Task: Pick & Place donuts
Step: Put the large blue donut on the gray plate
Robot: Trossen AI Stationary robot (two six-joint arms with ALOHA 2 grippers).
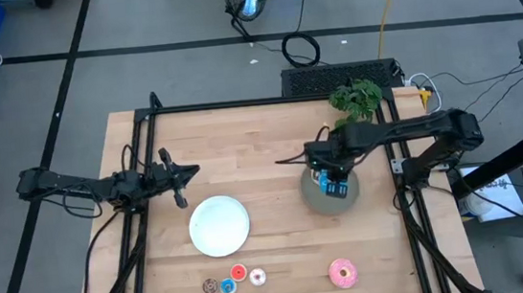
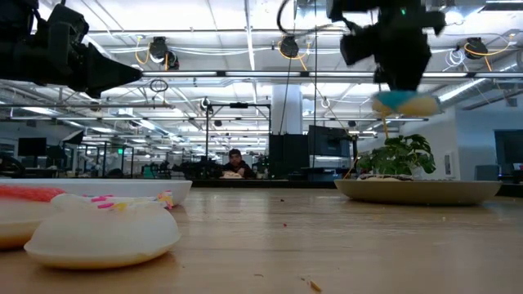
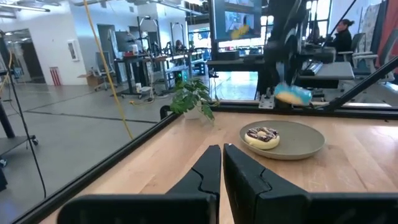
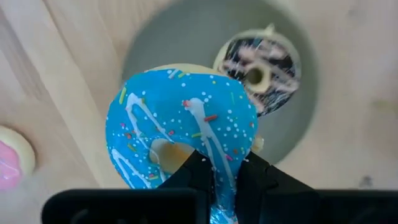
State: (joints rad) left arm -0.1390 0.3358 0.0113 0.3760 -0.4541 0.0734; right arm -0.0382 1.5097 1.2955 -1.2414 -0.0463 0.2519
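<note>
My right gripper (image 4: 225, 177) hangs over the grey plate (image 1: 317, 199) at the table's right, shut on the blue donut (image 4: 180, 127). The chocolate-sprinkled donut (image 4: 258, 71) lies flat on that plate. The pink frosted donut (image 1: 342, 273) and the mini donuts (image 1: 239, 278) lie near the table's near edge. My left gripper (image 3: 222, 167) waits shut above the table's left part, left of the white plate (image 1: 219, 225). My right gripper holds the blue donut by its ring (image 4: 219, 163), pinched with one finger (image 4: 194, 169) at the hole and the other (image 4: 256, 173) outside the rim. The fingers come from above, pointing down. The donut (image 2: 404, 102) is lifted clear, roughly level, above the grey plate (image 2: 417, 190).
A potted plant (image 1: 355, 97) stands at the far right corner. The black frame rails (image 1: 267, 101) run along the table's far and side edges. Bare wood lies between the two plates and in the table's far half.
</note>
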